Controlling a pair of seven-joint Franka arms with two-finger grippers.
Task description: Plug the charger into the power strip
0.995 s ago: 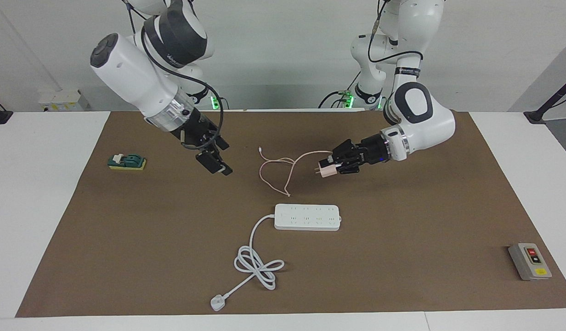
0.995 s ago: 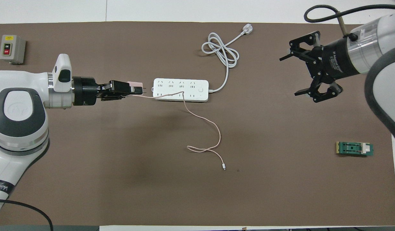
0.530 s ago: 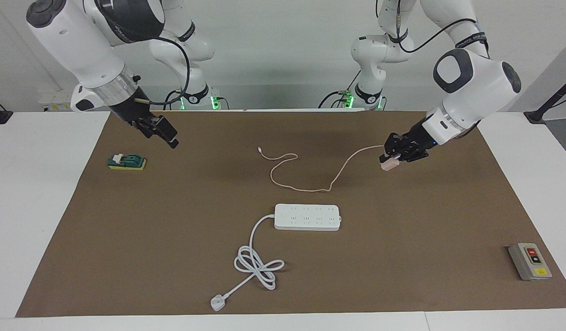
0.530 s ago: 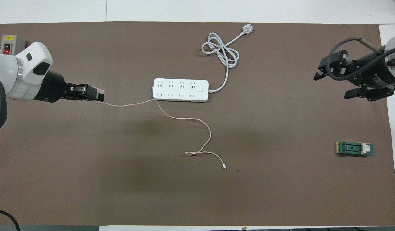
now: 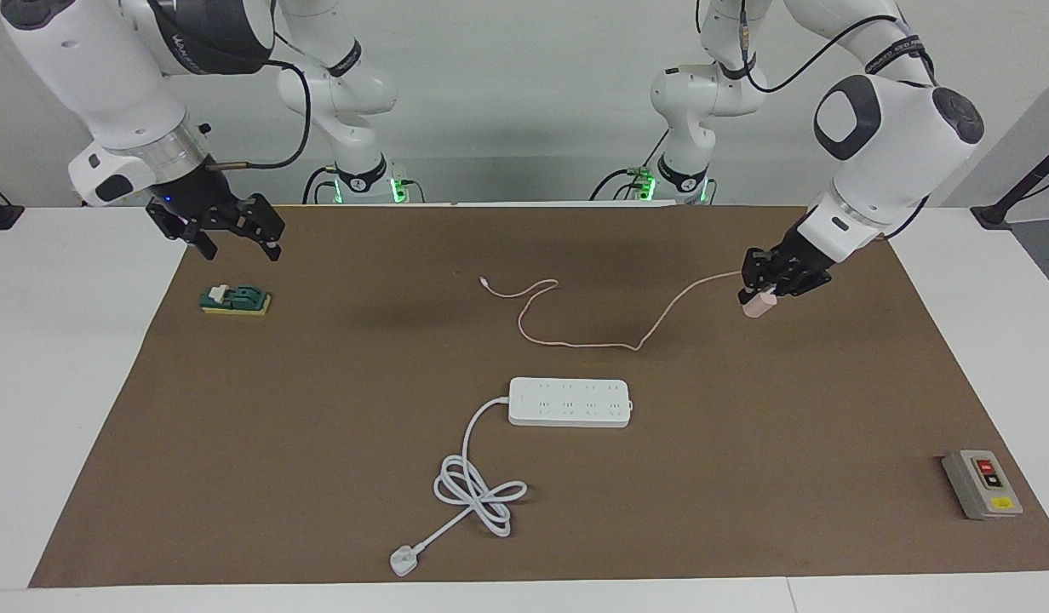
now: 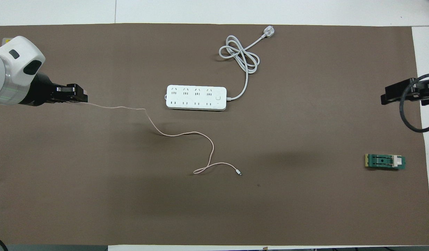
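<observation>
The pale-pink charger [image 5: 760, 306] hangs well above the mat toward the left arm's end of the table, with my left gripper [image 5: 756, 298] shut on it. In the overhead view the left gripper [image 6: 77, 98] hides the cube. Its thin pink cable [image 5: 576, 345] trails over the mat [image 6: 179, 134], its loose end nearer to the robots than the strip. The white power strip [image 5: 570, 402] lies flat mid-table [image 6: 196, 97], sockets up, apart from the charger. My right gripper [image 5: 239, 243] hangs open and holds nothing, over the mat's edge at the right arm's end [image 6: 406, 94].
The strip's thick white cord [image 5: 478, 489] coils away from the robots and ends in a three-pin plug [image 5: 403, 561]. A green switch block [image 5: 235, 300] sits below the right gripper. A grey button box [image 5: 983, 484] lies near the mat's corner at the left arm's end.
My left gripper has carried the charger from beside the strip toward the left arm's end, dragging the cable off the strip. My right gripper has drawn back toward its own end.
</observation>
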